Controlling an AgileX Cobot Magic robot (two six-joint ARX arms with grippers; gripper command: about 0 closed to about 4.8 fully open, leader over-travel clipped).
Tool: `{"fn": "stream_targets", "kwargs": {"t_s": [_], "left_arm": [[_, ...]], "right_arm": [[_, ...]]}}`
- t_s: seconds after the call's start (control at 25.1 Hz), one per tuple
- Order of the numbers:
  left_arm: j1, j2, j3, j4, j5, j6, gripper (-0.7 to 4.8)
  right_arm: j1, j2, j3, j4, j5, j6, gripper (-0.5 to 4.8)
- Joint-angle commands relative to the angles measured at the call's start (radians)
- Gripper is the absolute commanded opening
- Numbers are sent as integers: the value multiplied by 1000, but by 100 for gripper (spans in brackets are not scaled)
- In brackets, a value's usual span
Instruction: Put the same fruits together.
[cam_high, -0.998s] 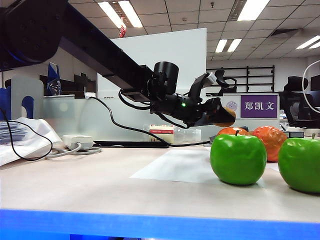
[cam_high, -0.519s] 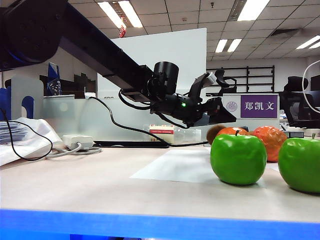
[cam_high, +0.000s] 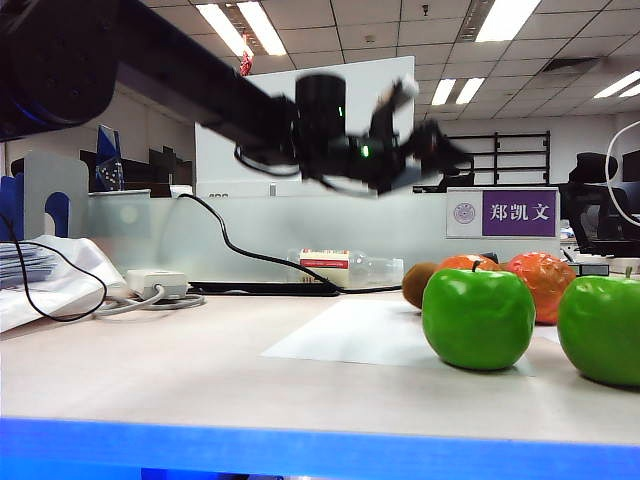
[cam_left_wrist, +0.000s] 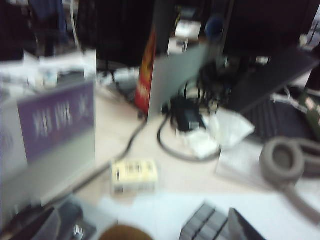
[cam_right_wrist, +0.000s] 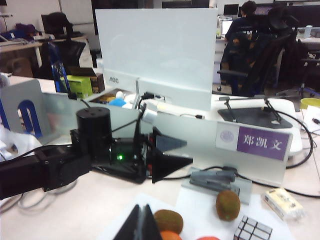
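Observation:
Two glossy green apples (cam_high: 477, 318) (cam_high: 600, 328) stand at the front right of the table. Behind them sit two orange-red wrinkled fruits (cam_high: 540, 285) (cam_high: 468, 263). A brown kiwi (cam_high: 418, 283) lies on the table beside them, also seen in the right wrist view as kiwi (cam_right_wrist: 168, 221), with a second kiwi (cam_right_wrist: 228, 205) a little apart. My left gripper (cam_high: 435, 150) hangs blurred, high above the fruits. It is open and empty, with a kiwi (cam_left_wrist: 125, 234) below its spread fingers (cam_left_wrist: 225, 227). My right gripper (cam_right_wrist: 141, 222) is shut on nothing, high above the table.
A white paper sheet (cam_high: 350, 335) lies under the fruits. Behind are a purple name sign (cam_high: 517, 212), a lying plastic bottle (cam_high: 345, 268), a power adapter (cam_high: 155, 283) and cables. A silver cube (cam_right_wrist: 252, 230), a stapler (cam_right_wrist: 215, 177) and a small box (cam_right_wrist: 282, 202) lie near the kiwis.
The left gripper opened and let go of the kiwi, which now lies on the table by the orange-red fruit. The left arm then rose well above the fruits.

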Motion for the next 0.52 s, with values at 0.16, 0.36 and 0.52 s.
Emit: {"fn": "stream_targets", "kwargs": {"t_s": [0.16, 0.36, 0.52], "left_arm": [[32, -97, 107, -75, 163, -77, 52], [89, -250, 107, -241, 203, -83, -6], [165, -455, 107, -498, 257, 22, -6]], "right_arm": [[1, 0, 6, 35, 0, -3, -6], [1, -3, 7, 93, 0, -33, -6], [1, -27, 17, 146, -21, -56, -5]]}}
